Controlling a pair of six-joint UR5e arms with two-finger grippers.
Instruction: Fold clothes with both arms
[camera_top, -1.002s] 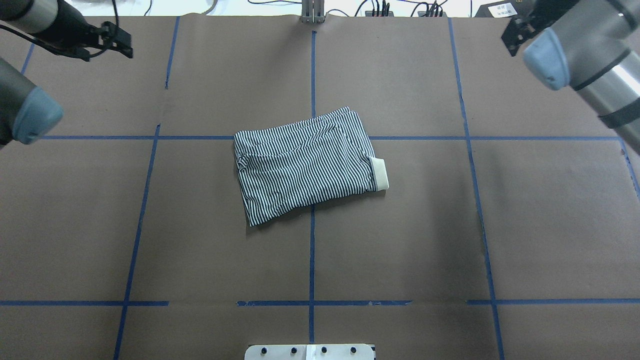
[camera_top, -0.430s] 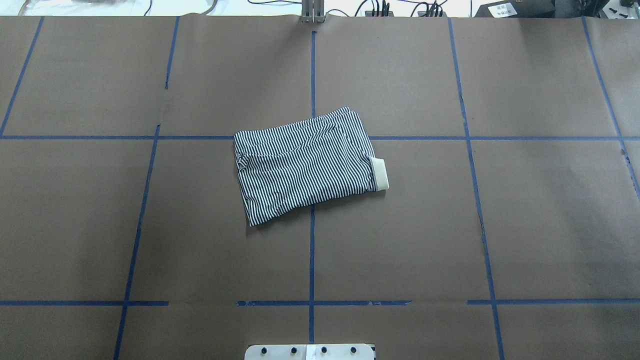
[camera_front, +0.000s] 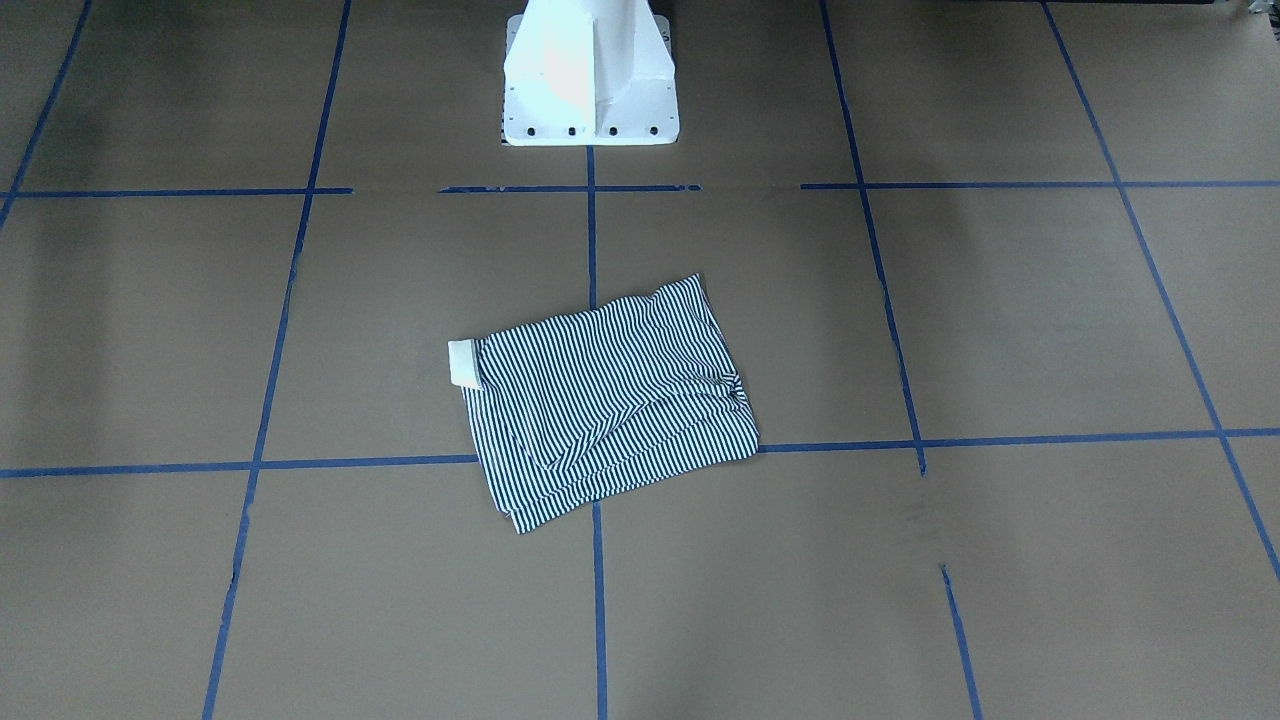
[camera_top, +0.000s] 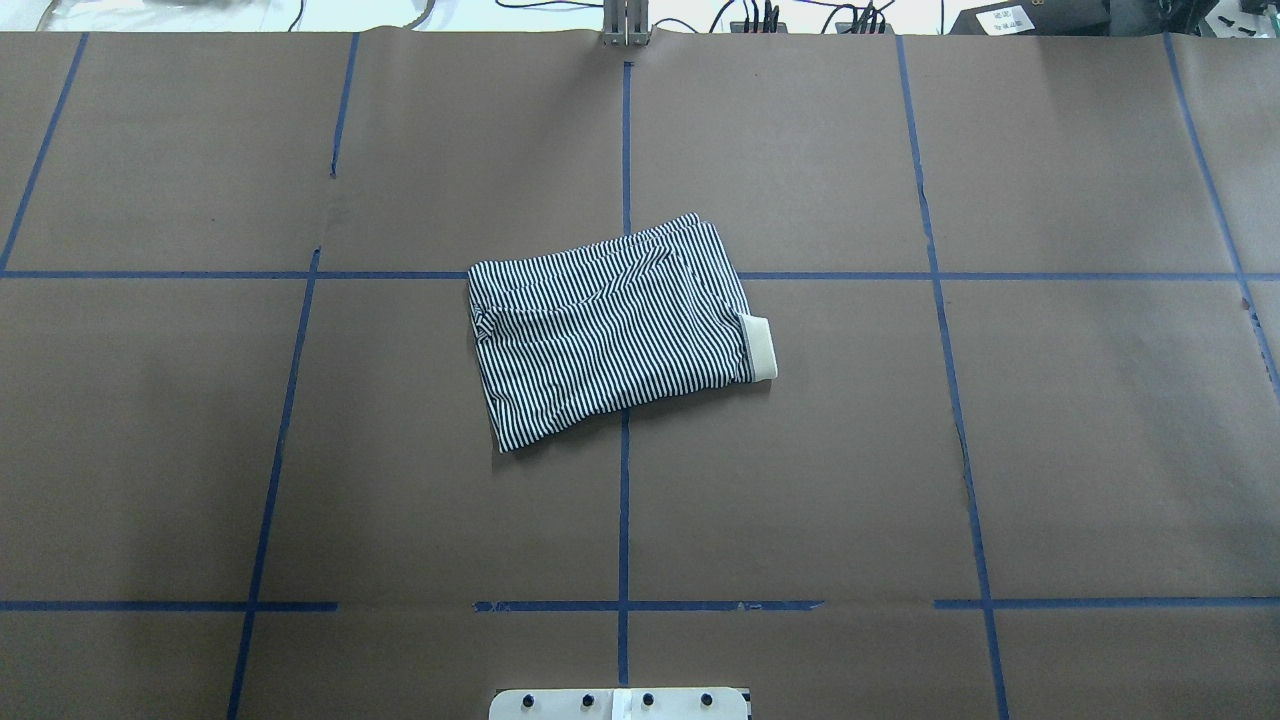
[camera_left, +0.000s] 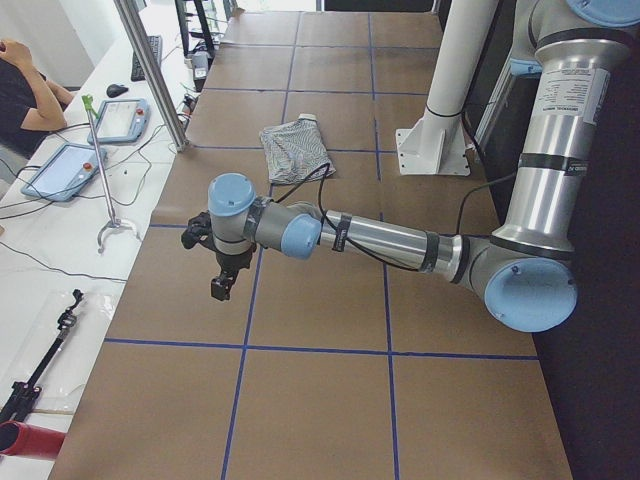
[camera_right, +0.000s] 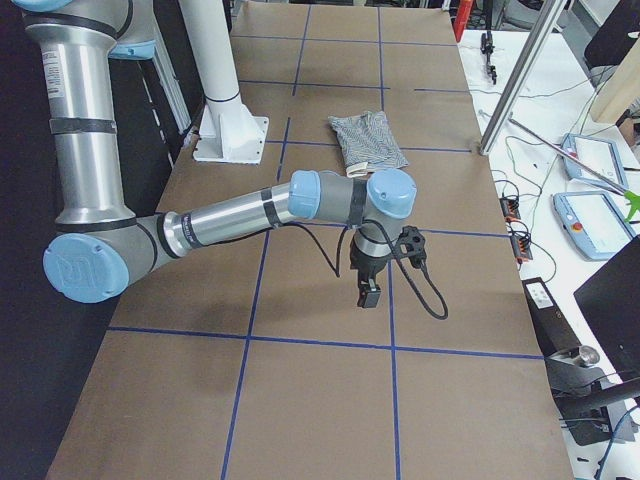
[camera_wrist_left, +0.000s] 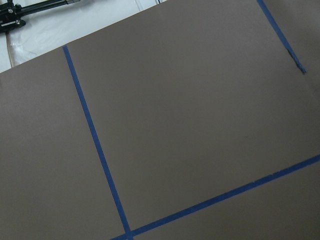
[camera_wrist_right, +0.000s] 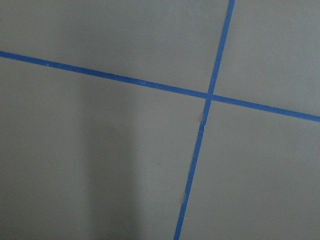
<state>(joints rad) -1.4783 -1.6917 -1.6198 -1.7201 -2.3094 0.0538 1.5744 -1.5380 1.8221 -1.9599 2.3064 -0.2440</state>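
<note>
- The striped polo shirt (camera_top: 610, 335) lies alone in the middle of the brown tabletop (camera_top: 1050, 450). It is a compact, slightly skewed rectangle sitting over the crossing of the blue tape lines (camera_top: 624, 500).
- Seen from overhead, its cream collar (camera_top: 760, 347) pokes out at the 3 o'clock edge. The loosest corner trails off toward 7 o'clock, and the layers at the 12 o'clock edge are stepped rather than flush.
- Neither arm is near it. The left arm (camera_left: 380, 238) stretches low over the 9 o'clock end of the tabletop, and the right arm (camera_right: 230, 215) mirrors it at the 3 o'clock end. Both are well apart from the shirt.
- The left gripper (camera_left: 218, 290) and right gripper (camera_right: 370, 293) both point down at bare paper, with nothing visible in them. Only the side views catch them, so I cannot tell whether the fingers are apart or together.
- The right wrist camera shows only paper and tape; the left also shows a black stand past the table edge.
- To my eye the folding is done, or all but done, and the arms are still moving, on their way to park.
- If anything is left, it would be a tidy-up. An arm would reach in to the centre, pinch the 7 o'clock corner and square it, pressing lightly so the stack does not slide.
</note>
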